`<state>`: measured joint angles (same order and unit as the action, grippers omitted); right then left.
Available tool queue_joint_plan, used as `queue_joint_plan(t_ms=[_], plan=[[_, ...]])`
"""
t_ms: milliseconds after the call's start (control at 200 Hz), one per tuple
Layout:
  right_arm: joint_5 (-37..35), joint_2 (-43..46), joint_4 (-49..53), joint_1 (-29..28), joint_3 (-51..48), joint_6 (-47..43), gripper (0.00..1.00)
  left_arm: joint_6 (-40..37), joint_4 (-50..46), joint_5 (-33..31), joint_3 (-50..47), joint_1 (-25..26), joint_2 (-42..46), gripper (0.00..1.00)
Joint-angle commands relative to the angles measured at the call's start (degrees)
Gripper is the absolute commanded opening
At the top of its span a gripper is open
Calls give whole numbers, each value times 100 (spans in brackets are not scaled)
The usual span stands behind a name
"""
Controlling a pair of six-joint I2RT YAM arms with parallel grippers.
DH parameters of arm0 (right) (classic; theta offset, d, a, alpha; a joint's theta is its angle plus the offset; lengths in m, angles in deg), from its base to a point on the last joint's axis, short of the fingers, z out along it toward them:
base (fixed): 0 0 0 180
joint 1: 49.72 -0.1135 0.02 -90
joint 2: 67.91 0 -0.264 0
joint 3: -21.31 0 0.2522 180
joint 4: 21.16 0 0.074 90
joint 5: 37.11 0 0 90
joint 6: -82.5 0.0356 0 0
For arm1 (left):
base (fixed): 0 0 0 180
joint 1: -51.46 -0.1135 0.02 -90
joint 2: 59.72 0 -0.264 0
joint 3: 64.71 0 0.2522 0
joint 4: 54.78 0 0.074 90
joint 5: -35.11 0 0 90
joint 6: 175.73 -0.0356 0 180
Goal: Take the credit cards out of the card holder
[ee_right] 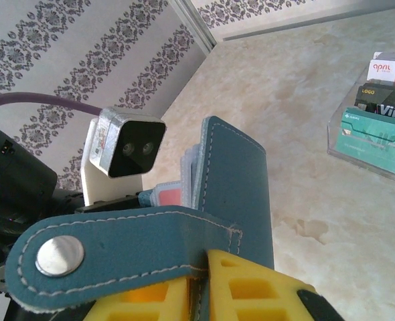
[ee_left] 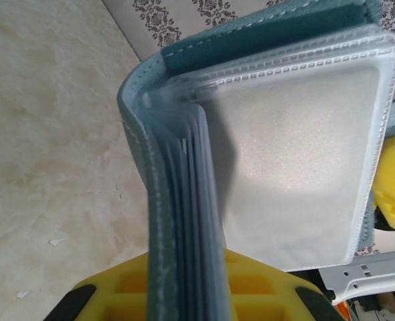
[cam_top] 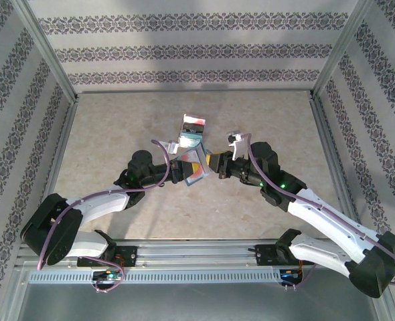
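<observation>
Above the table (cam_top: 117, 134), left gripper (cam_top: 176, 167) clamps one side of the card holder (cam_top: 194, 164) and right gripper has its part-open fingers at the other.

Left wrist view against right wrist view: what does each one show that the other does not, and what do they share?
Left wrist: the inside of the wallet, with frosted clear sleeves fanned open. Right wrist: the wallet's strap with its snap, a red card peeking from the wallet, and a clear stand holding more cards. Both: the blue wallet, yellow end effector fingers and the marble table.
</observation>
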<state>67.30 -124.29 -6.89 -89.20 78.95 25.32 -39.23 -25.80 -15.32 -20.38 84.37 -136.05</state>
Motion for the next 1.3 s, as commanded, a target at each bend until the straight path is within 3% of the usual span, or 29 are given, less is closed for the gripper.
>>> queue_joint_plan(t_ms=[0,405,660,1294], plan=[[-198,8,-122,64,-147,-128,13,-76,700,458,-17,64,171,6],[-639,338,-25,37,-362,-484,24,-170,646,588,28,58,379,6],[-519,207,-13,-42,-310,-519,31,-192,577,564,59,58,366,6],[-459,474,-82,42,-406,-280,39,-214,103,372,42,62,365,4]])
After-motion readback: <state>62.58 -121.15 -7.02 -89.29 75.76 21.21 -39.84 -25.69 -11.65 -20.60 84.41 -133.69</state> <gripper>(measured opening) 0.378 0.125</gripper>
